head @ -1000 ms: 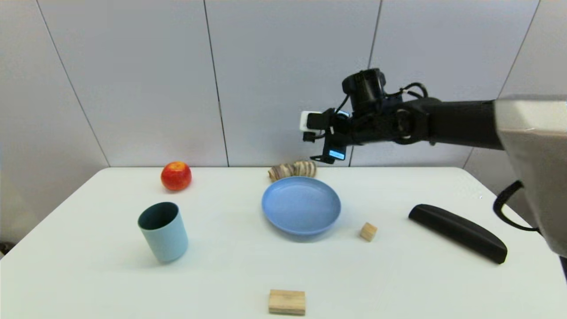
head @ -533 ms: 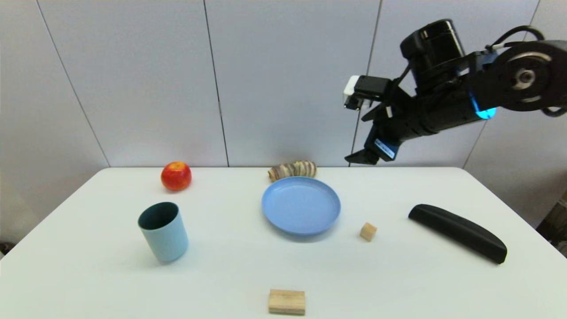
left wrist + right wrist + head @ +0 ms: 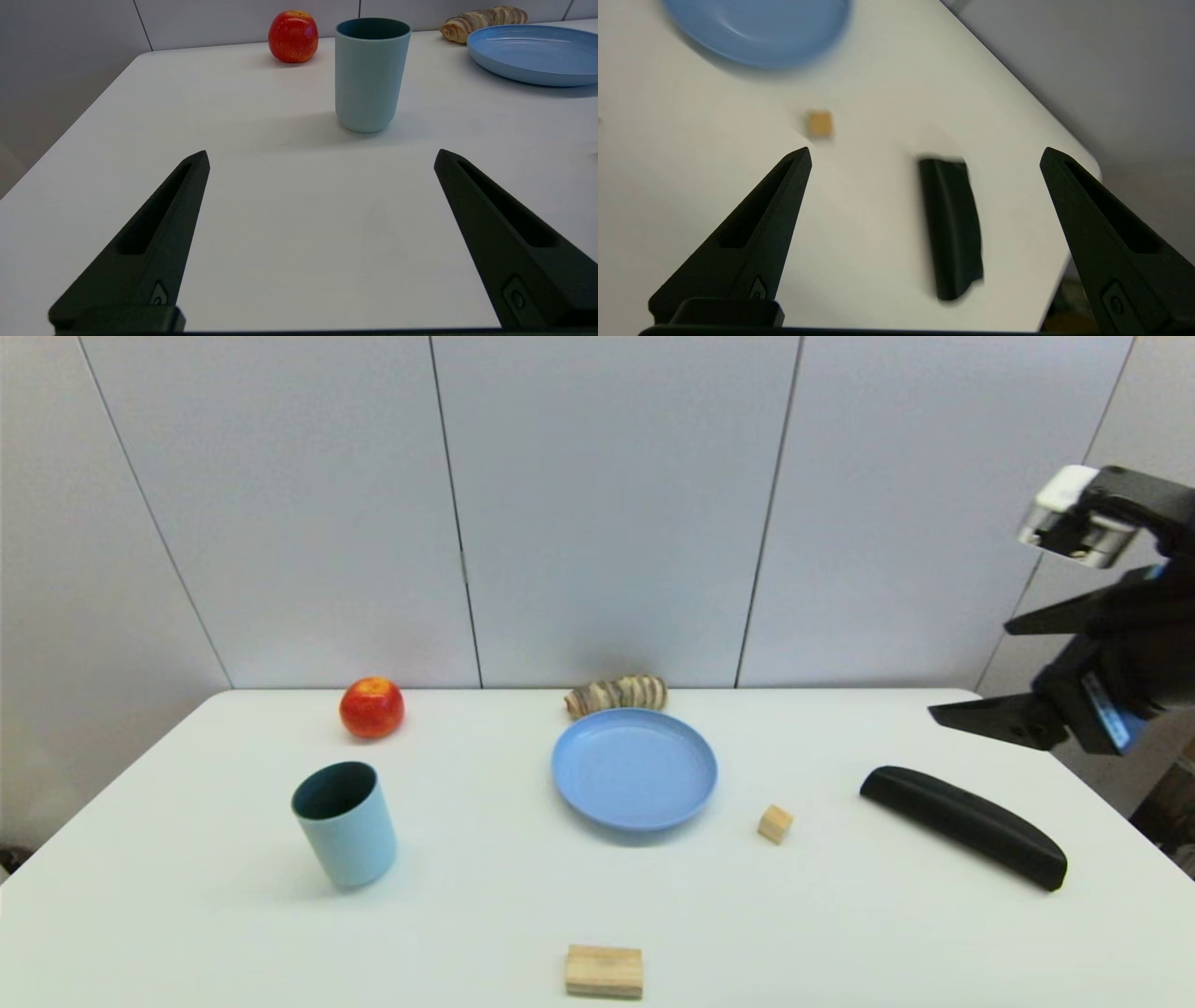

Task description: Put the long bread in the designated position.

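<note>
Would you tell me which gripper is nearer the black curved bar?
Right. The right gripper moves open, high above the table near the black curved bar; the left gripper sits open near the table's opposite corner.

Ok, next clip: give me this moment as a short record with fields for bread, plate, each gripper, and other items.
bread: long bread on the table at the far edge, just behind the blue plate
plate: bare
right gripper: right gripper open, raised at the table's right end, above the black curved bar
left gripper: left gripper open, low over the table, near the cup
other: apple, two wooden blocks
</note>
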Tool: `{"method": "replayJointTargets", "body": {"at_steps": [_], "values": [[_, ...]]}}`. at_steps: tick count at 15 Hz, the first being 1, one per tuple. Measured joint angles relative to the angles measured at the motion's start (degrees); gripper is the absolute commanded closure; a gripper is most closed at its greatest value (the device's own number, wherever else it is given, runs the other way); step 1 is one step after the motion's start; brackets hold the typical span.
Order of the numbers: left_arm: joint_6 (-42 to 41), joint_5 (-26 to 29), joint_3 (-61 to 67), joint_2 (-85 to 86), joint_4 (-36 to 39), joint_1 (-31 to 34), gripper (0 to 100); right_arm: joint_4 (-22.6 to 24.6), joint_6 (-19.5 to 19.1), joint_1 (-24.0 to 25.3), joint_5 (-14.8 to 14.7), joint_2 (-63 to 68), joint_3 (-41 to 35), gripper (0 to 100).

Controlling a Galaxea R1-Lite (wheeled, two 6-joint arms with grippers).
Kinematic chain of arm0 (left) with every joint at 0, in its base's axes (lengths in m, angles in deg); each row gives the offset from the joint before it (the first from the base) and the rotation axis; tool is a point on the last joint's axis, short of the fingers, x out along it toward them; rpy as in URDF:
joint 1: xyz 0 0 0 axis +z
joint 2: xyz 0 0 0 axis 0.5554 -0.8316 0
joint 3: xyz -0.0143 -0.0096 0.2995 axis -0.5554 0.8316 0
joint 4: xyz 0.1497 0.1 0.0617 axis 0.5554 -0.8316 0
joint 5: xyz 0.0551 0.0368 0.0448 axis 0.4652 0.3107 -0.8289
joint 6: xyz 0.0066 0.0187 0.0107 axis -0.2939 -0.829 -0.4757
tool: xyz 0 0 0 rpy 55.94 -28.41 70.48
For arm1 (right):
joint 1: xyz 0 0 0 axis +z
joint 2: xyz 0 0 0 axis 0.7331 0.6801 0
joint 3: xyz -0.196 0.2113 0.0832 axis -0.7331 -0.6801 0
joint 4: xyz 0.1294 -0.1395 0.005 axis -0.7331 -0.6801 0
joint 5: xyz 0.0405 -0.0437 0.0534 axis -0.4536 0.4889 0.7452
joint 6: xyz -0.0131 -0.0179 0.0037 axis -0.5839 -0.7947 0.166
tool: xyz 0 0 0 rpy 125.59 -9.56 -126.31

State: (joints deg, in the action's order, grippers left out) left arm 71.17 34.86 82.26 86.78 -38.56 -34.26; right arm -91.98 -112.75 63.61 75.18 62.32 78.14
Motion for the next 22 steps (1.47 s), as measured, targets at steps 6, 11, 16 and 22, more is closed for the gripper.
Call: {"method": "replayJointTargets", "body": {"at_steps": [6,11,16,22], "values": [[0.0,0.0,0.0,0.0,0.0,0.0,0,12.6,0.9,-10.5,-0.3,-21.2,-21.8,0],[0.0,0.0,0.0,0.0,0.0,0.0,0,20.5,9.8,-12.4,-0.6,-36.0,-35.9,0],[0.0,0.0,0.0,0.0,0.0,0.0,0,21.0,18.2,-12.4,-0.6,-49.6,-45.0,0],[0.0,0.0,0.0,0.0,0.0,0.0,0,21.9,21.1,-13.0,-0.6,-61.2,-54.2,0]]}}
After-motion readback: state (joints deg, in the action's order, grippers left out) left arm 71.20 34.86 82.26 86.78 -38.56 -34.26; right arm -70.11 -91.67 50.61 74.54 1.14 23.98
